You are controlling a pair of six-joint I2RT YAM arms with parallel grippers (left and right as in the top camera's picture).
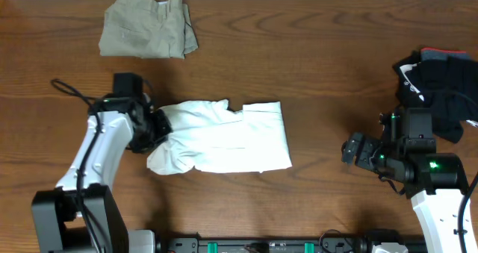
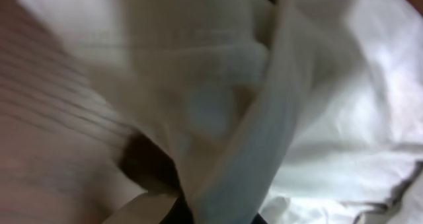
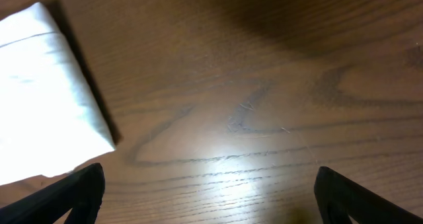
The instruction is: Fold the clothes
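Overhead, we see our left fingers (image 1: pixel 155 127) clenched on the bunched left edge of the white T-shirt (image 1: pixel 224 137) lying mid-surface (image 1: pixel 314 59). Our right fingers (image 1: pixel 350 150) hang released, well apart from it.

Dark brown wooden table (image 1: pixel 314 51) with wavy grain, faint scratches and a soft patch of glare.
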